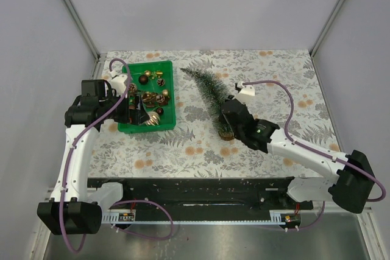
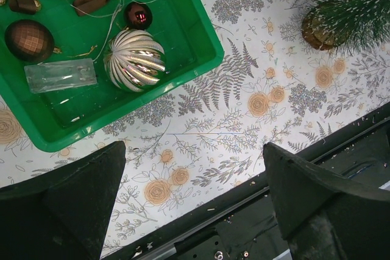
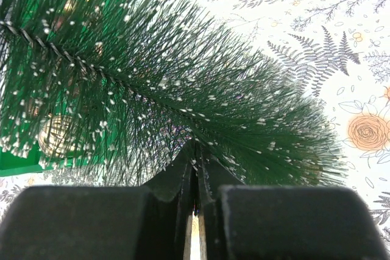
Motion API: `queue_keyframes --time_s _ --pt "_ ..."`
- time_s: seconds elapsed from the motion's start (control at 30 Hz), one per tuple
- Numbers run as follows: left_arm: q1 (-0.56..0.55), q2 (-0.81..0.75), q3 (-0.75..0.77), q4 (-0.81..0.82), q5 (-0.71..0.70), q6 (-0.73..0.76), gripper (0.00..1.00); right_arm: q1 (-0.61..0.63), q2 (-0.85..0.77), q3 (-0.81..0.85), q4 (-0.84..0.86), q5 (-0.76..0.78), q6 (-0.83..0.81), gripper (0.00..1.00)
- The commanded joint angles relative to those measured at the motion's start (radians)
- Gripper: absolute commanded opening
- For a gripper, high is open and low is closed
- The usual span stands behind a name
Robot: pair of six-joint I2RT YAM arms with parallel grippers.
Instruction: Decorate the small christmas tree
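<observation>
The small christmas tree (image 1: 206, 91), a dark green bottle-brush cone flecked with white on a round tan wooden disc, is held at a lean near the middle of the table. Its tip points toward the far left corner and its base toward the near edge. The right gripper (image 1: 230, 115) is clamped around the middle of the tree, well above the disc. In the right wrist view its black fingers (image 3: 256, 223) press almost together on the bristles and twisted wire stem. Whether the tree rests on the floral-printed tablecloth (image 1: 274, 71) cannot be told.

Just left of the tree sits a green rectangular plastic tray (image 1: 147, 128). The left gripper (image 1: 138, 114) hangs over its near end, jaws spread wide with nothing between them.

The overhead view shows a jumble of gold and brown baubles, pine cones and a ribbed silver-gold ball in the tray. The left wrist view picks out a ribbed silver-gold ball (image 2: 134, 59), a faceted brown ball (image 2: 28, 39), a small dark red ball (image 2: 138, 14), a clear plastic box (image 2: 61, 75) and brown ribbons (image 2: 91, 1).
</observation>
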Motion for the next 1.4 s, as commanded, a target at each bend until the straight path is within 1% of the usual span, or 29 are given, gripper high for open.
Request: queue_keyframes --time_s 0.0,0.4,0.57,0.77,0.97,1.03,1.13,1.27,1.37 --pt "-0.002 -0.02 -0.001 0.022 0.029 0.01 0.99 0.026 -0.066 -0.038 0.049 0.112 0.056 0.0" --pt "-0.01 -0.02 0.007 0.022 0.041 0.001 0.99 0.04 -0.074 0.004 0.069 0.158 0.058 0.0" --pt "-0.011 -0.023 0.004 0.022 0.037 0.001 0.99 0.062 -0.071 -0.006 0.081 0.174 0.066 0.0" --pt "-0.011 -0.025 0.007 0.022 0.04 0.007 0.99 0.077 -0.106 -0.073 0.024 0.181 0.154 0.02" --pt "-0.011 -0.008 0.025 0.023 0.031 0.01 0.99 0.117 -0.129 -0.113 -0.045 0.194 0.21 0.13" --pt "-0.014 -0.002 0.041 0.022 0.032 0.007 0.99 0.129 -0.132 -0.118 -0.063 0.201 0.22 0.23" --pt "-0.014 0.006 0.045 0.022 0.043 0.002 0.99 0.143 -0.135 -0.128 -0.074 0.198 0.225 0.42" --pt "-0.014 0.017 0.036 0.022 0.04 -0.001 0.99 0.157 -0.14 -0.134 -0.068 0.19 0.221 0.52" --pt "-0.016 0.017 0.025 0.023 0.037 -0.001 0.99 0.16 -0.147 -0.131 -0.076 0.191 0.216 0.54"
